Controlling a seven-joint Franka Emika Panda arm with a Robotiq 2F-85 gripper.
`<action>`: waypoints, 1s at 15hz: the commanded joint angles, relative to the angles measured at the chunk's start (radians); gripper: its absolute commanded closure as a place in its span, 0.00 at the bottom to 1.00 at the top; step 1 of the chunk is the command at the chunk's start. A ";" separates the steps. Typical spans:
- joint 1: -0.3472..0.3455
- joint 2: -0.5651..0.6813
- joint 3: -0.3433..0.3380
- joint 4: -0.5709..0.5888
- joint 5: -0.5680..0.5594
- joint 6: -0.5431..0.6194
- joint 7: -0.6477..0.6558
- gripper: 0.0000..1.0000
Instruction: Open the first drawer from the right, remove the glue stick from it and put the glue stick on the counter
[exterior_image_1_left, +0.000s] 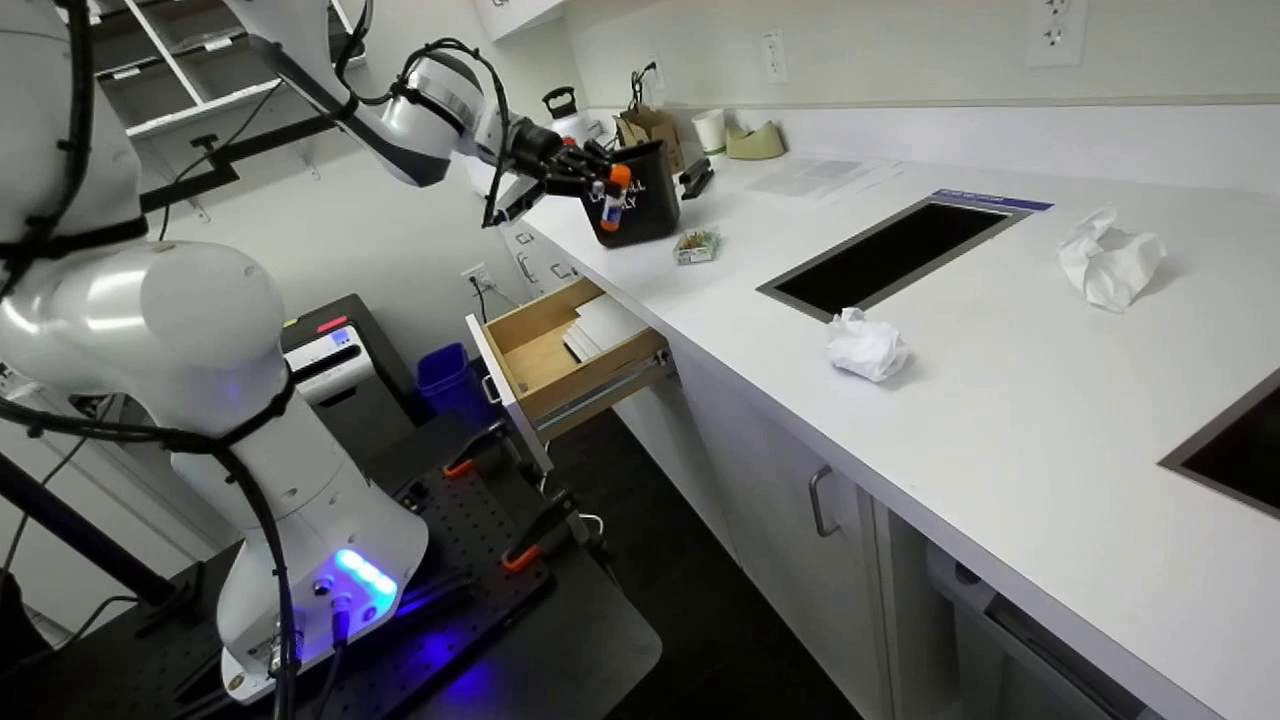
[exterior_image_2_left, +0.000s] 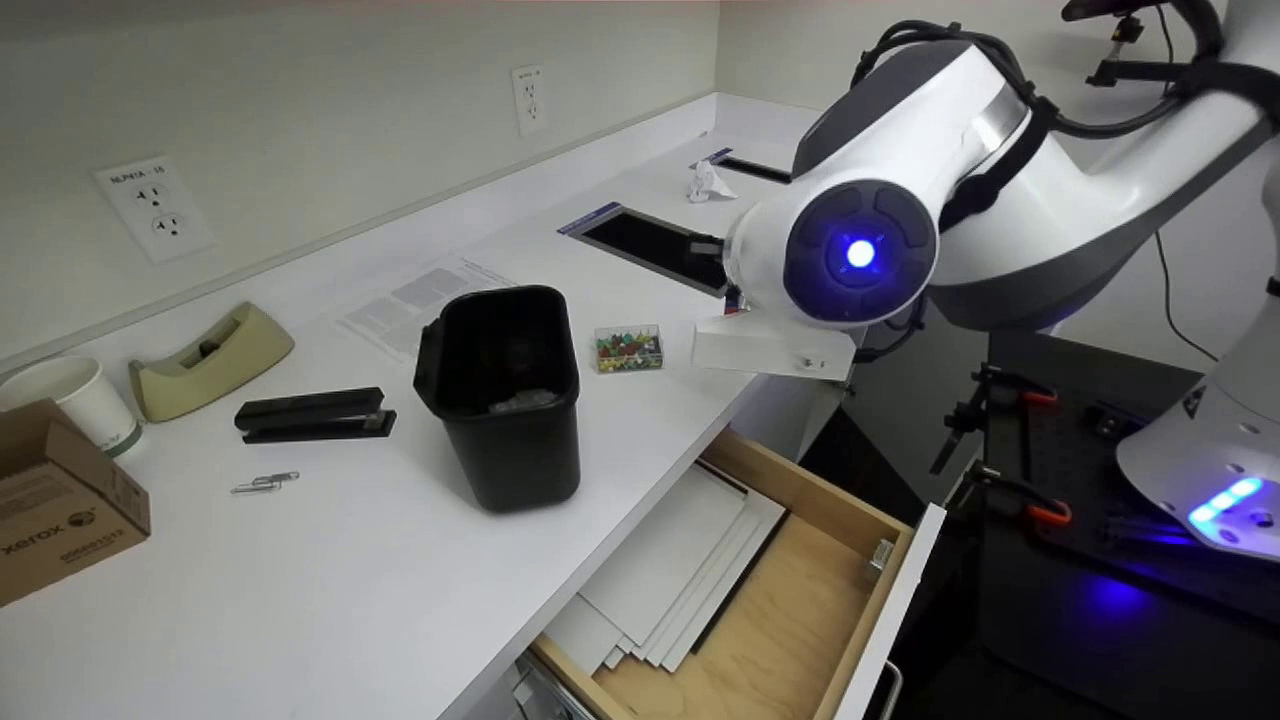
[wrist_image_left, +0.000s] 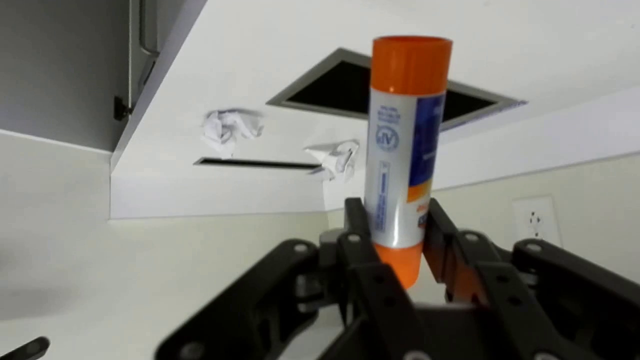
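Orange-capped, the glue stick (wrist_image_left: 404, 157) hangs aloft near the worktop (exterior_image_1_left: 990, 450), your end effector (wrist_image_left: 396, 211) closed on it towards one end; release too high and it may roll into the open drawer (exterior_image_2_left: 790, 625).

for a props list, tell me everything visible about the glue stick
The glue stick is a plain cylinder, seemingly plastic: orange at both ends, pale barrel with blue print and a blue-and-orange panel, the smaller print unreadable. It hangs in midair, roughly upright, clamped near one end by the gripper; nothing else visibly touches it.
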 joint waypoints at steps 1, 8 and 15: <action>-0.098 -0.016 0.128 -0.005 -0.090 -0.154 0.080 0.92; -0.215 -0.022 0.272 -0.030 -0.213 -0.275 -0.018 0.92; -0.254 0.001 0.309 -0.016 -0.205 -0.258 -0.048 0.69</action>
